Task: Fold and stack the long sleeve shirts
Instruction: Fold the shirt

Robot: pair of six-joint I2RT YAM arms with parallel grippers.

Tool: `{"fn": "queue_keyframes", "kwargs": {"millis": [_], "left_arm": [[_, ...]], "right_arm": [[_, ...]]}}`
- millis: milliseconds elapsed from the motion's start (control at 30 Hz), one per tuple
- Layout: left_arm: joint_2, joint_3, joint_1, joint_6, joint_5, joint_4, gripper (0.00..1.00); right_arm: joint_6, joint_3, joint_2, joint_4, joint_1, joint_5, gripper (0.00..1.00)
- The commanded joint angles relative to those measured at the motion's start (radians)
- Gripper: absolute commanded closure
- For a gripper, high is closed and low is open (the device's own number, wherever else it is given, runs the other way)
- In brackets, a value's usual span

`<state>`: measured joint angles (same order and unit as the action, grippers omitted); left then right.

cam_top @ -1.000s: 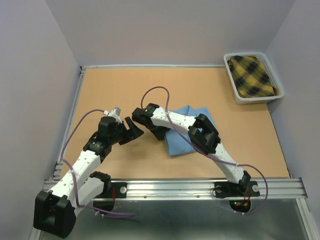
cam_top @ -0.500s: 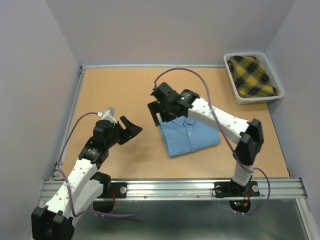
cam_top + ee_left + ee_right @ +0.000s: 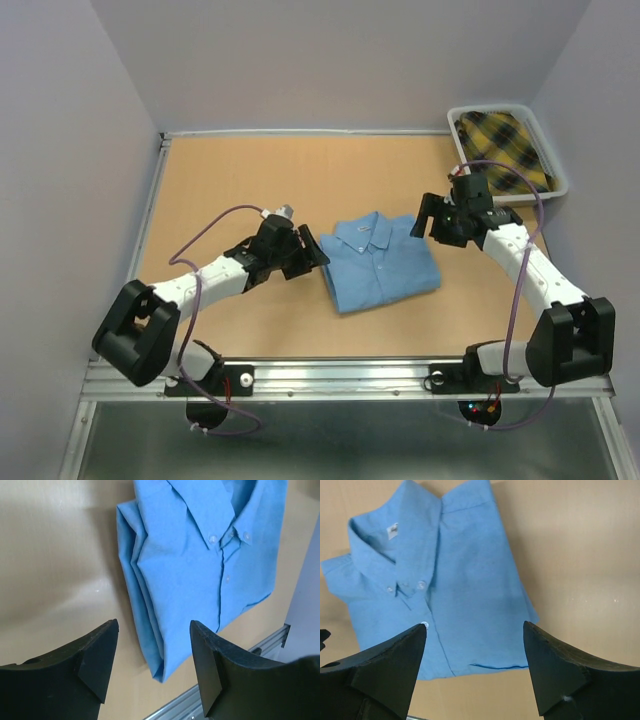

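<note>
Folded blue shirt [image 3: 385, 268] lay flat btw the grippers. L gripper [image 3: 308, 256], jaws apart & empty, had its folded side edge just ahead of the tips. R gripper [image 3: 424, 214], likewise spread & empty, hovered near the opposite collar-end corner. L nearer.

Folded blue shirt [image 3: 385, 268] (collar far side), left fingers [image 3: 309, 247] beside, right fingers [image 3: 422, 207] near

walls [image 3: 350, 60]: pale grey | table [image 3: 240, 180]: tan board (matte) | rail [image 3: 340, 375]: metal, near edge
</note>
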<state>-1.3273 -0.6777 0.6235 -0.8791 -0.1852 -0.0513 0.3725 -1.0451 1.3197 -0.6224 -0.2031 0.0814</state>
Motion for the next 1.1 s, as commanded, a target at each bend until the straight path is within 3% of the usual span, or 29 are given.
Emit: {"fn": "queue_keyframes", "kwargs": {"millis": [0, 233, 400, 467, 733, 800, 933, 1067], "left_arm": [[-0.082, -0.065, 0.028, -0.023, 0.038, -0.059, 0.3], [-0.219, -0.135, 0.058, -0.037, 0.064, -0.065, 0.31], [-0.282, -0.146, 0.062, -0.031, 0.09, -0.065, 0.38], [-0.312, -0.146, 0.064, -0.026, 0.09, -0.065, 0.46], [-0.306, -0.071, 0.061, 0.018, 0.081, -0.13, 0.94], [-0.3, -0.053, 0.042, 0.06, 0.069, -0.136, 1.0], [-0.279, -0.007, -0.008, 0.112, 0.029, -0.159, 1.0], [-0.247, 0.058, -0.06, 0.124, -0.046, -0.225, 1.0]], "right_arm": [[0.017, 0.098, -0.056, 0.161, 0.086, 0.118, 0.17], [0.039, 0.137, -0.063, 0.208, 0.113, 0.147, 0.17], [0.048, 0.16, -0.059, 0.233, 0.114, 0.132, 0.16], [0.052, 0.172, -0.062, 0.251, 0.114, 0.135, 0.16], [0.048, 0.209, -0.076, 0.285, 0.12, 0.17, 0.16], [0.045, 0.229, -0.079, 0.312, 0.12, 0.231, 0.16], [0.055, 0.273, -0.099, 0.386, 0.119, 0.398, 0.16], [0.182, 0.417, -0.132, 0.612, 0.119, 0.675, 0.18]]}}
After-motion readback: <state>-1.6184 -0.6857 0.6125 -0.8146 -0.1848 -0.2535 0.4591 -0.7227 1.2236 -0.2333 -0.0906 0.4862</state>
